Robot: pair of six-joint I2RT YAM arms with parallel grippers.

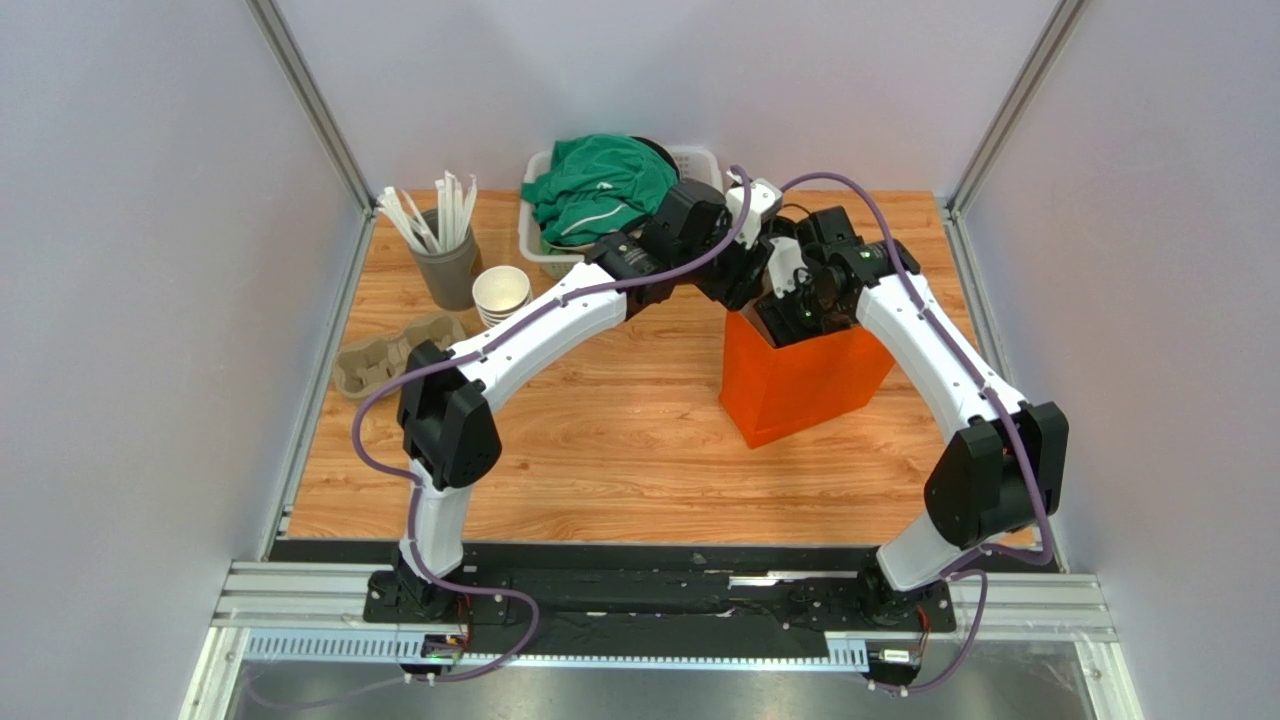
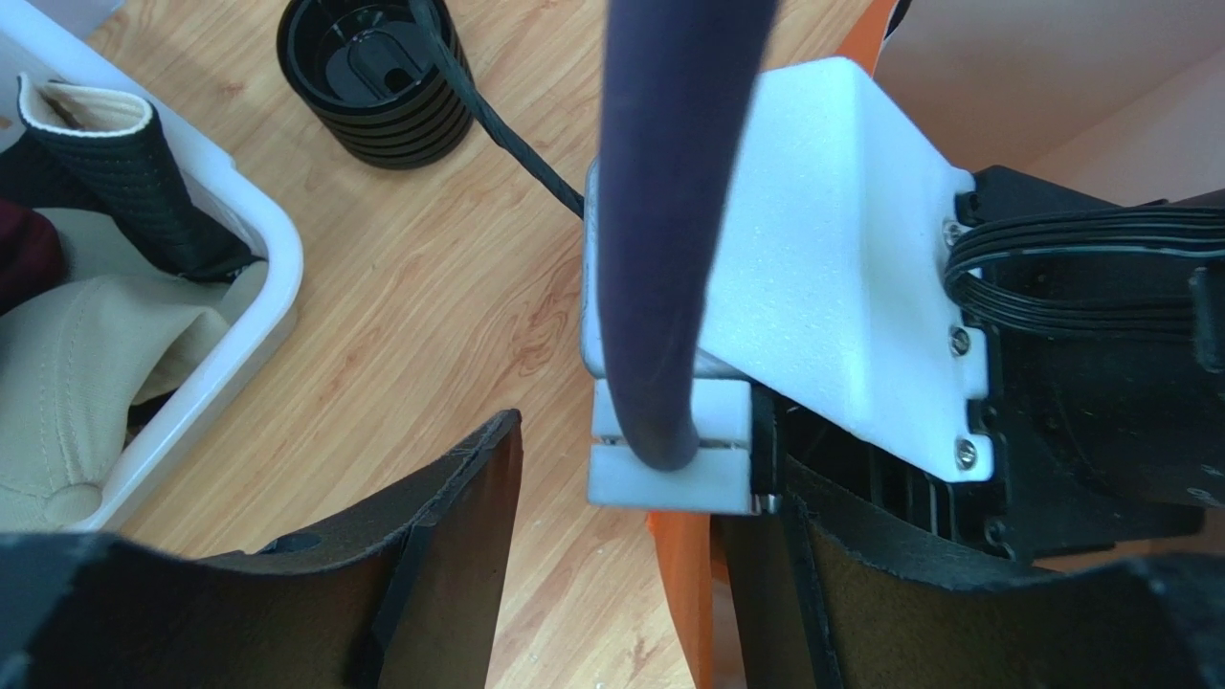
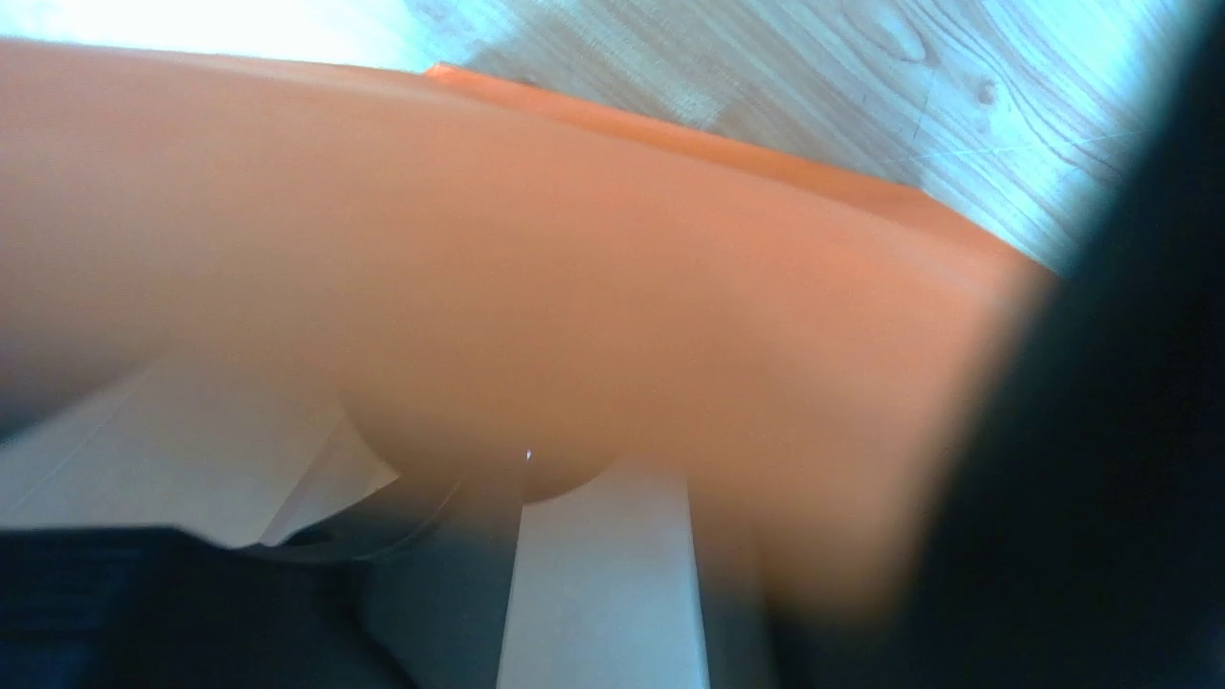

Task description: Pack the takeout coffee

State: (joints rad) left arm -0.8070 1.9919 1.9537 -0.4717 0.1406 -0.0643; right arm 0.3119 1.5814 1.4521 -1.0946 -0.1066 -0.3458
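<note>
Arms, two, white and black, were bolted side by side at the near edge of a wooden table (image 1: 601, 465), both reaching toward the far right quarter.

Orange paper bag (image 1: 796, 383), upright and open-topped, stood right of centre on the table. Right gripper (image 1: 793, 312) was sunk into its mouth from above. Its fingers were hidden by the bag walls in the overhead view and were only dark blurs in the wrist view, but they were partly open and spreading.

Takeout coffee, small brown paper cup with black lid, was not made out in any view. The bag's inside showed only blurred orange walls and pale shapes low down.

Left gripper (image 2: 633, 474) hung at the bag's far left corner, fingers (image 2: 432, 546) spread apart and holding nothing, the orange rim just beside one of them.

Moulded cardboard cup carrier (image 1: 383, 357) lay at the left edge. Behind it were a stack of lidless tan paper cups (image 1: 501, 294) and a grey tumbler of white stirrers (image 1: 446, 270). Stack of black plastic lids (image 2: 374, 79) stood beside a white plastic basket (image 1: 535, 225) at the far edge, green cloth (image 1: 601, 188) heaped in it.
</note>
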